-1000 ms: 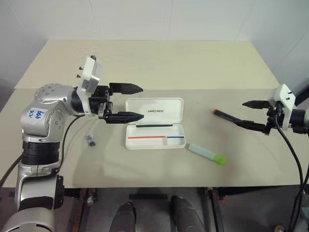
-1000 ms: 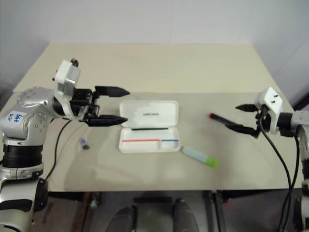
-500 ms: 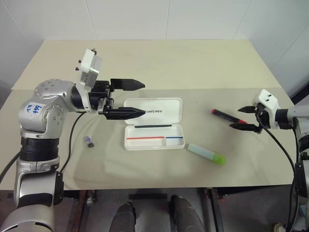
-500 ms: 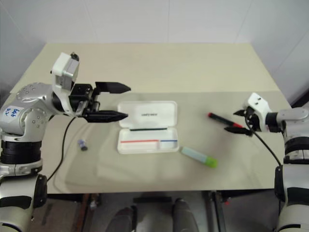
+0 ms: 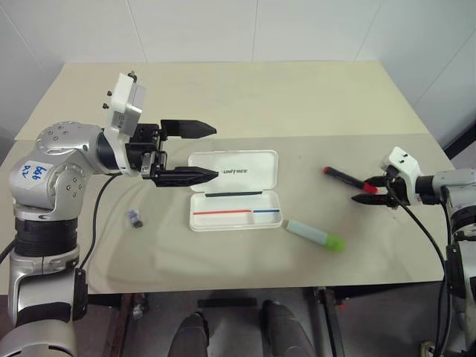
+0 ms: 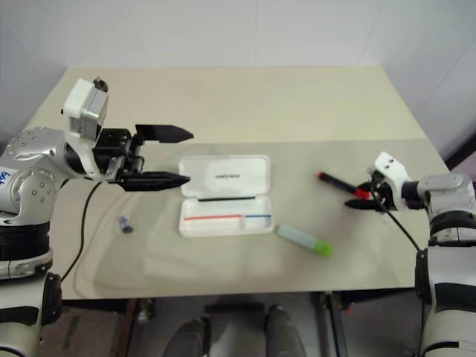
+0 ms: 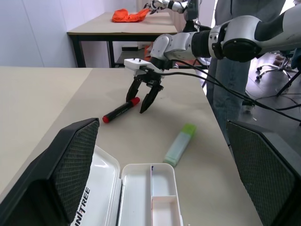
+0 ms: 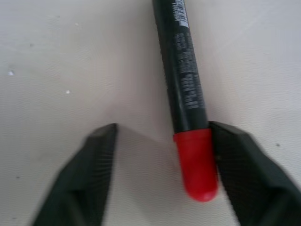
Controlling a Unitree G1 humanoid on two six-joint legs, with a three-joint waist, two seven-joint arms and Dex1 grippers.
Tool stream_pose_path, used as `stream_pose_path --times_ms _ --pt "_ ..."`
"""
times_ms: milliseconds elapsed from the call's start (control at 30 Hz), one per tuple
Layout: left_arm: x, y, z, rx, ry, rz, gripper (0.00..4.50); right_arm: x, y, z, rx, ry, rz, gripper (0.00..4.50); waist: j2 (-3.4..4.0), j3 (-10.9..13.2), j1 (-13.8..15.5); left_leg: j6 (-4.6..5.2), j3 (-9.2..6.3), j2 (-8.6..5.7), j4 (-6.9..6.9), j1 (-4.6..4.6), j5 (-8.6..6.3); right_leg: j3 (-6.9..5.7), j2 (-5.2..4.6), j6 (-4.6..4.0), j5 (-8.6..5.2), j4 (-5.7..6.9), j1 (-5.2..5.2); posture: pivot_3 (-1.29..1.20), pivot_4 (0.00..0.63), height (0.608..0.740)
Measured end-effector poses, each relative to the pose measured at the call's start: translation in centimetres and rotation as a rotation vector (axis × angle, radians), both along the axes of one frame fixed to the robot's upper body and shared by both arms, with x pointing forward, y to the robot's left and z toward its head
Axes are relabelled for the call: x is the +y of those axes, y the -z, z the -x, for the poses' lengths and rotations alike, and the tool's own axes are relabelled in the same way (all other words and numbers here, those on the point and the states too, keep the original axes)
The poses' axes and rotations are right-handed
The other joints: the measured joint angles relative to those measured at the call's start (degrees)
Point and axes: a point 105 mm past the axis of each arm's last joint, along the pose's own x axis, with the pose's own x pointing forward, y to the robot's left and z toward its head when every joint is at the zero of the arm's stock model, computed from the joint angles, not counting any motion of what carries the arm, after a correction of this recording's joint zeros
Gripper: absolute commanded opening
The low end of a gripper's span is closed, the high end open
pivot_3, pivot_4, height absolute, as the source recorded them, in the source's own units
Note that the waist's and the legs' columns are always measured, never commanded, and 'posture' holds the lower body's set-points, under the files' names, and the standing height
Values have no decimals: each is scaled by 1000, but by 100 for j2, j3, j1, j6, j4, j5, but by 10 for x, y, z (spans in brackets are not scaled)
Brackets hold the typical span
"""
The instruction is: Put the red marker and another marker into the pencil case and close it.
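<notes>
Over the red marker (image 8: pixel 187 101), right gripper (image 5: pixel 370 190) angled down, jaws astride its cap, not yet clenched.

Colours on your beige table (image 5: pixel 245 97)

You have a white pencil case (image 5: pixel 235 191) with red and blue lines, a black, red-capped red marker (image 5: pixel 343 178), and a mint, lime-capped marker (image 5: pixel 315 234).

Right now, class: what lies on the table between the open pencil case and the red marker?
Bare table lies between pencil case and red marker, seen from the head camera.
</notes>
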Motion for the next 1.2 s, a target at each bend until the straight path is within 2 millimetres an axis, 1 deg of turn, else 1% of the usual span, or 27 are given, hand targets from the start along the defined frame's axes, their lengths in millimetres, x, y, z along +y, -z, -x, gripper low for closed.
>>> stream_pose_path --times_ms 133,300,400,467,533,667,700,767,867,1000,1100,1200 --pt "2 -1 1 -2 -5 -8 4500 9 1 -2 5 -29 -26 631 0 0 -19 -1 0 0 2 7 1 3 1 0 0 13 0 0 150 740" --pt "1 -1 1 -10 2 -6 4500 14 1 -3 -8 -52 -24 594 0 0 -53 -2 0 0 2 10 1 3 2 -1 0 18 0 0 150 740" --pt "0 0 2 -17 12 -12 4500 22 1 -6 -32 -90 -19 594 0 0 -98 -2 0 0 3 10 2 5 2 0 0 20 0 0 150 740" --pt "0 4 2 -20 18 -20 4500 31 0 -7 -52 -126 -35 594 0 0 -135 -3 1 0 2 10 2 6 2 0 0 22 -1 0 150 740" --pt "5 13 0 -9 8 -37 4500 44 -8 -9 -99 -184 -73 594 2 0 -162 -4 3 0 0 11 2 10 2 0 0 25 -3 0 150 740" --pt "16 29 -3 27 -15 -54 4500 59 -32 -8 -201 -279 -107 594 2 1 -130 -3 1 0 1 8 2 9 2 2 -2 26 -3 0 150 740" --pt "19 32 -4 32 -19 -55 4500 64 -36 -4 -216 -311 -112 594 2 1 -117 -3 0 0 1 8 2 9 2 3 -2 26 -4 0 150 740" --pt "28 42 -6 53 -44 -68 4500 78 -43 9 -238 -391 -120 594 2 1 -61 -2 -2 0 -1 8 1 8 3 5 -9 38 -6 0 150 740" --pt "40 53 -7 76 -77 -85 4500 100 -45 34 -227 -490 -131 594 2 1 17 -1 -2 -1 2 4 -2 8 2 3 -13 40 -9 0 150 740" --pt "48 64 -4 92 -106 -101 4500 137 -55 61 -239 -607 -140 594 2 1 38 1 -2 -2 17 5 -3 8 1 0 -14 46 -7 0 150 740" --pt "52 72 -3 105 -127 -111 4500 159 -56 67 -245 -640 -145 594 -4 -3 29 3 -2 -1 31 8 -4 8 2 -6 -14 51 -6 0 150 740" --pt "55 78 -3 115 -149 -114 4500 183 -44 64 -216 -653 -157 594 -5 -3 23 3 -1 -2 34 5 -3 9 0 -8 -14 49 -6 0 150 740"
